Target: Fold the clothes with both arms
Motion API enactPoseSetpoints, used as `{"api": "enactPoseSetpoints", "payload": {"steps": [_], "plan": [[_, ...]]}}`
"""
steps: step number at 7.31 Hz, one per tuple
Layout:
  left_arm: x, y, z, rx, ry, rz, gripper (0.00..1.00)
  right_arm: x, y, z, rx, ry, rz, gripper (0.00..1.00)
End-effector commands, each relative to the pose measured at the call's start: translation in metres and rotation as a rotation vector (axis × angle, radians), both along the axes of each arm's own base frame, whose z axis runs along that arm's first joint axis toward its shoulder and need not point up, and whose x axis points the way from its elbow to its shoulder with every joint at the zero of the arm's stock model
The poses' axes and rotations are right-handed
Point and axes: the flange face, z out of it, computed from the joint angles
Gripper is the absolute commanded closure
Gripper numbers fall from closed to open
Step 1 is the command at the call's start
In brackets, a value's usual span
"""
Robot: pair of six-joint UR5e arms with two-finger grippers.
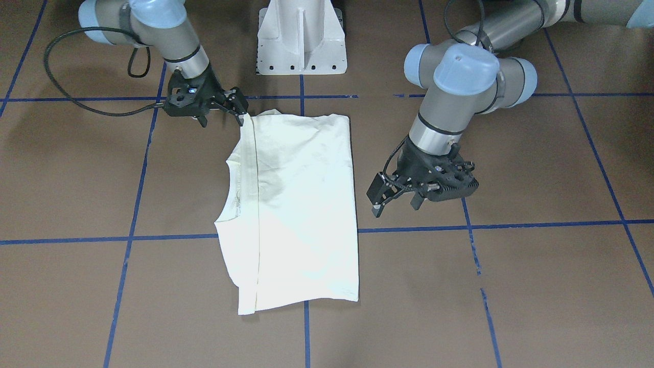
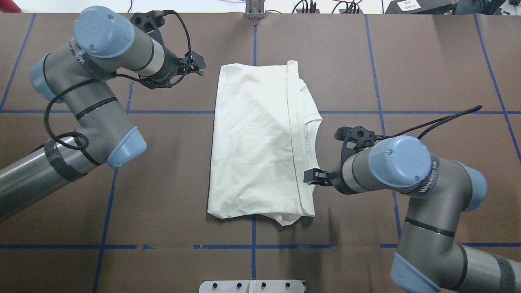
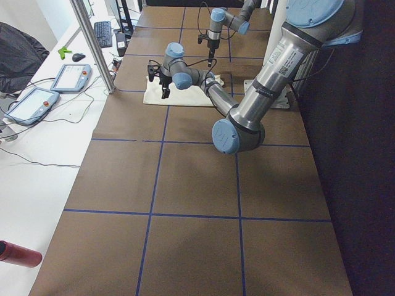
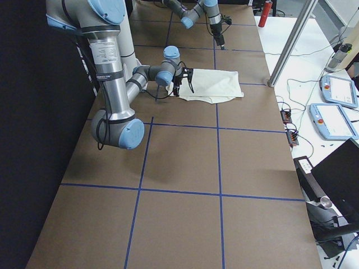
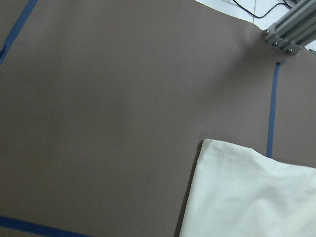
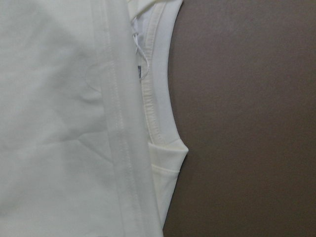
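Flatly folded, shirt (image 2: 256,138) lies just beside right pincer (image 2: 311,178), near left pincer (image 2: 198,65)

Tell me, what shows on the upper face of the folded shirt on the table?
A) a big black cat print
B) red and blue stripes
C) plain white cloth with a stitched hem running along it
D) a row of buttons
C: the shirt lies folded with plain white cloth up. A stitched hem runs along it and the collar peeks out beside that. No print shows in any view.
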Motion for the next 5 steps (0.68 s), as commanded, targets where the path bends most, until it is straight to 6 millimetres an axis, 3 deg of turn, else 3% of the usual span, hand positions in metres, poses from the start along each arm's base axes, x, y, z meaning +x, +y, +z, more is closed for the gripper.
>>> {"api": "enactPoseSetpoints", "payload": {"steps": [1,3,5], "plan": [[-0.021,0.058,-0.019,0.01,0.025,0.054,0.0,-0.056,0.035,-0.016,0.024,0.124,-0.072,0.0],[-0.012,0.065,-0.016,0.008,0.021,0.07,0.0,-0.081,0.031,-0.006,0.026,0.161,-0.093,0.0],[-0.005,0.066,-0.01,0.004,0.014,0.076,0.0,-0.082,0.029,-0.001,0.032,0.175,-0.11,0.0]]}}
